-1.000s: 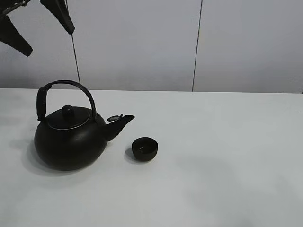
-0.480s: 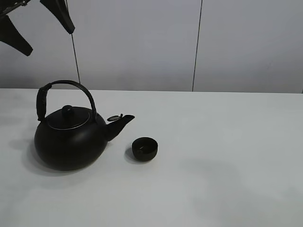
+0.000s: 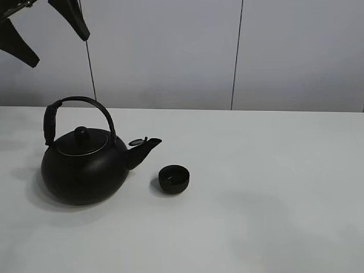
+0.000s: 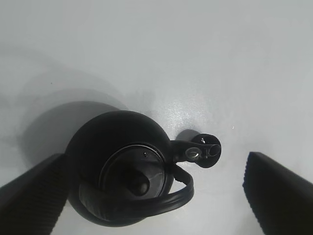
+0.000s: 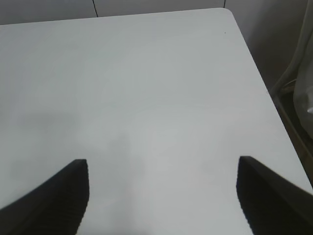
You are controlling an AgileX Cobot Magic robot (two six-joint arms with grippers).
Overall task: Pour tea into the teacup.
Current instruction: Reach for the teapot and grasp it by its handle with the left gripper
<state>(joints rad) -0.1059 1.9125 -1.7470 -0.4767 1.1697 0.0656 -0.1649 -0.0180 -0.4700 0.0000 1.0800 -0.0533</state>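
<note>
Bright, even light; soft shadow beside kettle (image 3: 85,170); glare on table (image 4: 186,108).

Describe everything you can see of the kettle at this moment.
The kettle is big, round and matte black, possibly cast iron. It stands upright on the white table, left of centre in the high view. Its arched handle stands up, wrapped at one end. The lid is on, with a round knob. The short spout, with a small flap at its mouth, points toward the teacup without touching it. The left gripper hangs open above, clear of it.
</note>
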